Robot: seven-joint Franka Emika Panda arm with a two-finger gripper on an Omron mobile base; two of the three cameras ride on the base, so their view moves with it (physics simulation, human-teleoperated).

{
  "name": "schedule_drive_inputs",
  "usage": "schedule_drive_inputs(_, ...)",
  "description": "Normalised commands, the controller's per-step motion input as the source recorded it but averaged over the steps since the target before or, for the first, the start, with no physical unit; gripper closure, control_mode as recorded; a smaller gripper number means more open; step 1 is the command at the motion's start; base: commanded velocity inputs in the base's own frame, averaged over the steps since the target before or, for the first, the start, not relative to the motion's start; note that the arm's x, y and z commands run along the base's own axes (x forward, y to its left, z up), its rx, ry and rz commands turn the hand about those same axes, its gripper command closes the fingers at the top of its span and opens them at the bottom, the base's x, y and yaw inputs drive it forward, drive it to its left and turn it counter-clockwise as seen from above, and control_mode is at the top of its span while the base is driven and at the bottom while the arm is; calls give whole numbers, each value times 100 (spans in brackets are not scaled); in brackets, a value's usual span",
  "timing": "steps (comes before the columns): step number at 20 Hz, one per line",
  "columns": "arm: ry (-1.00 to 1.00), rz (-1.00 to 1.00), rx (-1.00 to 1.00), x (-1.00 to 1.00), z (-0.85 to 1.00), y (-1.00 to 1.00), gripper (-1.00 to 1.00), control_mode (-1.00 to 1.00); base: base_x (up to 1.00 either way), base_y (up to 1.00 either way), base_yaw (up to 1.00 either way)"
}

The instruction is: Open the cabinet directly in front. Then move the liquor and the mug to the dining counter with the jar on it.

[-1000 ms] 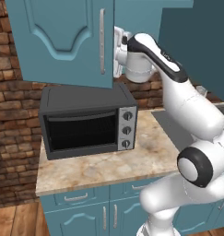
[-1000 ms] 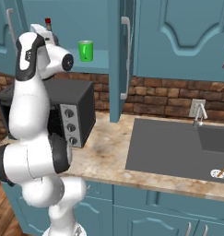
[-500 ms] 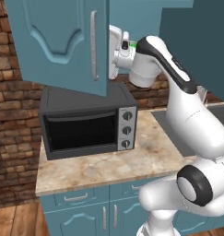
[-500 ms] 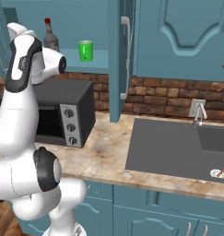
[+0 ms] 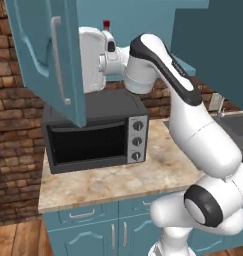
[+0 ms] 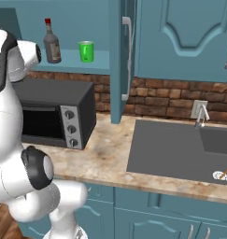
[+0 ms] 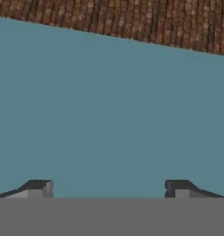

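no readable text, labels or numbers anywhere.

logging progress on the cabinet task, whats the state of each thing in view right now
cabinet: both doors swung open
liquor: upright on the cabinet shelf, red cap on
mug: upright on the shelf, right of the liquor, apart from it
gripper: open, holding nothing, facing a teal door panel
toaster oven: door closed

The swung-out left cabinet door (image 5: pixel 45 60) blocks the near left. Between liquor (image 6: pixel 51 43) and mug (image 6: pixel 86 51) lies a gap; right of the mug, bare shelf (image 6: pixel 98 63).
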Motion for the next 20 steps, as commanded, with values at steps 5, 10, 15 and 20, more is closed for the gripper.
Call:
schedule_drive_inputs(5, 0, 30, -9, -87, -10, 100, -100, -100, 0, 0, 0)
schedule_drive_inputs(10, -1, 5, -4, 1, -15, 78, -100, -100, 0, 0, 0)
schedule_drive_inputs(15, -1, -3, -1, 0, 0, 8, -100, -100, 0, 0, 0)
schedule_drive_inputs(20, -3, -6, 0, -26, 0, -2, -100, -100, 0, 0, 0)
